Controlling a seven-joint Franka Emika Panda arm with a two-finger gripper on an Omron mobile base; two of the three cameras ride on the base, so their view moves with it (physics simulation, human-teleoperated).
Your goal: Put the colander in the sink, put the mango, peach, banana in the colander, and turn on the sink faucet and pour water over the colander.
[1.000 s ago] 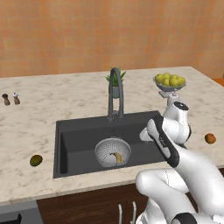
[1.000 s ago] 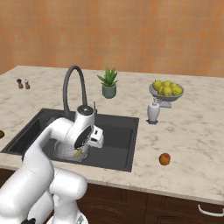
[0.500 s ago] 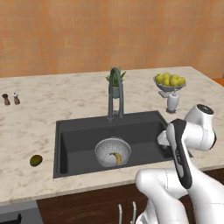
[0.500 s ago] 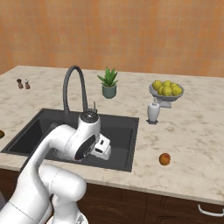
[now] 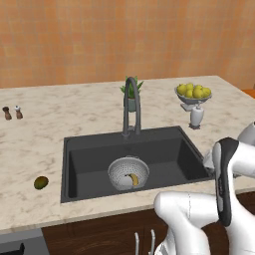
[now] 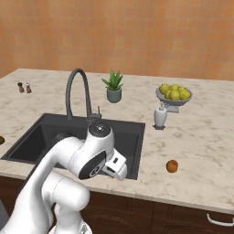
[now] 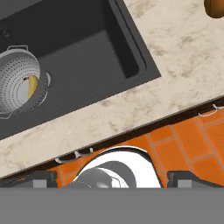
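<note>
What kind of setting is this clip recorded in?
A rendered home kitchen, apparently: a marble-look counter with a dark sink and gooseneck faucet, plus a fruit bowl.

Base views flank sink (image 5: 89, 164), overlapping; hand view looks down.

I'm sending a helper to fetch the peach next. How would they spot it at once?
Start at the dark sink; on the marble counter to its right, near the front edge, lies the peach. It is small, round, orange and alone, unlike the yellow fruits piled in the pedestal bowl farther back.
</note>
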